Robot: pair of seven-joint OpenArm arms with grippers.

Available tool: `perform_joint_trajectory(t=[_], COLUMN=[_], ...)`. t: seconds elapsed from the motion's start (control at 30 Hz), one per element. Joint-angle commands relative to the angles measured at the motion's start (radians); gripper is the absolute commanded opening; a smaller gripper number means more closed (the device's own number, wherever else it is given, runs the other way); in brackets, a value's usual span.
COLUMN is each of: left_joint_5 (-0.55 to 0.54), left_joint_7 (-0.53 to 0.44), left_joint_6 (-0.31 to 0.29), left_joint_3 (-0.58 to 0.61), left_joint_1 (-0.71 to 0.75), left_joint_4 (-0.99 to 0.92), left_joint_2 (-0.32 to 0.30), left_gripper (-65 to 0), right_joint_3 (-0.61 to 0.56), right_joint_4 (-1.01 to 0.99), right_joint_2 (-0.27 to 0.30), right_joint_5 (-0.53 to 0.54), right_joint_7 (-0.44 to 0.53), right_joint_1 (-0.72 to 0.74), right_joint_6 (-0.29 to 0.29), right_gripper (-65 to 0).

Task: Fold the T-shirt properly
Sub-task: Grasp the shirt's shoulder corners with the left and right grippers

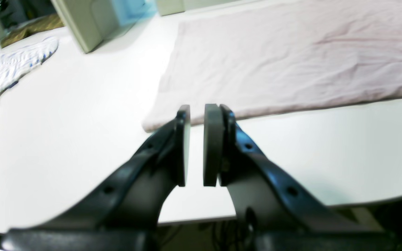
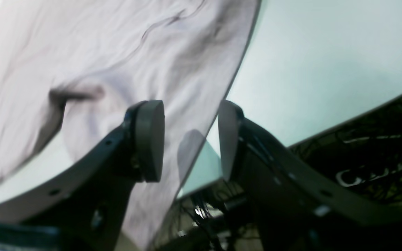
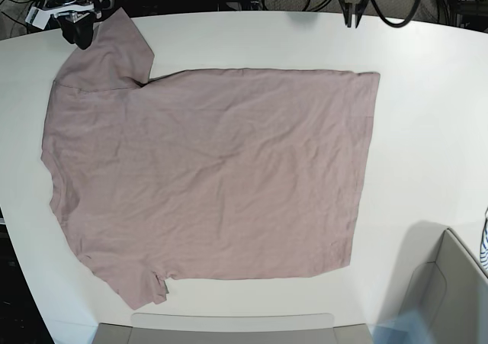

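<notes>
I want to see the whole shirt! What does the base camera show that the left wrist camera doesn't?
Only the base view shows the whole T-shirt spread flat, both sleeves included, with the right gripper beside one sleeve. Only the left wrist view shows the left gripper up close, its pads slightly apart and empty, plus a white patterned cloth. Both show the white table and the shirt's hem.

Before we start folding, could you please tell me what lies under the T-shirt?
The T-shirt lies flat on the white table, which shows round most of it. Whatever might sit beneath the cloth is covered.
</notes>
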Motion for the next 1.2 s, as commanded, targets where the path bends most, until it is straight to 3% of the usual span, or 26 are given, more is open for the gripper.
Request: perform_joint_trajectory(t=[0.0, 0.27, 0.4, 0.77, 0.9, 0.97, 1.07, 1.17], left_joint_5=[-0.002, -0.004, -0.005, -0.007, -0.022, -0.077, -0.206, -0.404], left_joint_7=[-0.023, -0.021, -0.021, -0.010, 0.088, 0.160, 0.303, 0.473], left_joint_6=[0.006, 0.006, 0.006, 0.008, 0.006, 0.002, 0.000, -0.004], left_joint_3=[-0.003, -0.001, -0.003, -0.004, 0.000, 0.008, 0.035, 0.063], left_joint_1=[0.021, 0.000, -0.002, -0.005, -0.023, -0.021, -0.020, -0.021], left_joint_4=[0.013, 0.013, 0.013, 0.014, 0.070, 0.127, 0.217, 0.312], left_joint_2=[-0.007, -0.007, -0.007, -0.007, -0.007, -0.007, -0.016, -0.079], left_gripper=[-56.4, -56.4, -56.4, -56.4, -56.4, -55.4, -49.2, -42.8], right_joint_3=[0.005, -0.015, -0.028, -0.022, -0.022, -0.022, -0.022, -0.022], right_joint_4=[-0.004, -0.091, -0.089, -0.040, -0.025, -0.027, -0.028, -0.028], right_joint_2=[0.002, -0.004, -0.009, -0.124, -0.156, -0.159, -0.156, -0.153], right_joint_5=[0.015, 0.049, 0.049, 0.049, 0.049, 0.049, 0.049, 0.046], right_joint_7=[0.016, 0.006, -0.095, -0.281, -0.284, -0.284, -0.284, -0.284], right_joint_1=[-0.006, 0.046, 0.080, 0.129, 0.129, 0.129, 0.129, 0.129], right_joint_6=[0.007, 0.007, 0.007, 0.023, 0.095, 0.104, 0.104, 0.107], right_gripper=[-39.3, -39.3, -39.3, -39.4, -39.4, -39.4, -39.4, -39.4])
